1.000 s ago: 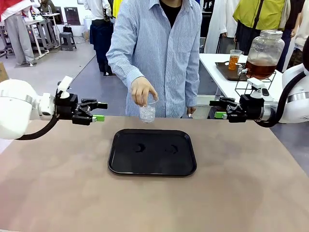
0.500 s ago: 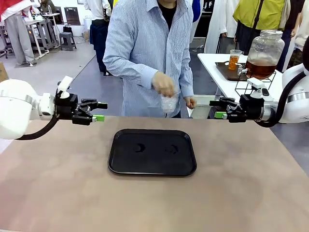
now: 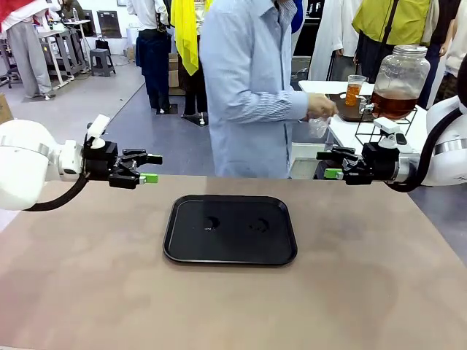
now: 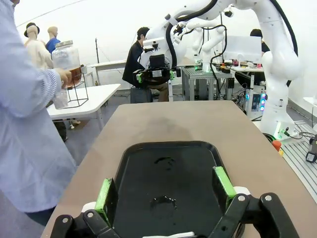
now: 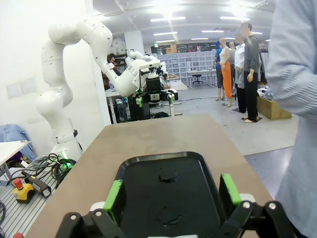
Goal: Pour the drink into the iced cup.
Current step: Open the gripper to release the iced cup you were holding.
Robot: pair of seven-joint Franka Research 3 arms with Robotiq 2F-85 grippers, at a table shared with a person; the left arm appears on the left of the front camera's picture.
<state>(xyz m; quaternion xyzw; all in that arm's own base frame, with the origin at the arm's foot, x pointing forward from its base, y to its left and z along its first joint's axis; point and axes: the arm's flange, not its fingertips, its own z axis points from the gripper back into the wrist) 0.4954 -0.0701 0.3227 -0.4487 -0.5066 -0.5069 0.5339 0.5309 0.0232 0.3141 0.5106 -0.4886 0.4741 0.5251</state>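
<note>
The amber-brown drink (image 3: 395,104) sits in a clear glass dispenser jar (image 3: 400,73) on the side table; the person has turned there carrying the clear iced cup (image 3: 318,128). Our left gripper (image 3: 151,168) and right gripper (image 3: 330,165) wait, jaws apart (empty), beside the black tray (image 3: 230,253).

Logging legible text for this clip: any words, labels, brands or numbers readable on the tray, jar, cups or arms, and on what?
None can be read.
Flat black plastic tray: no print.
Big clear glass jar of amber-brown drink: no label visible.
Black two-finger left claw and right claw, both open: no legible marking.
Far shelves: whatever is there is too small and blurred.
</note>
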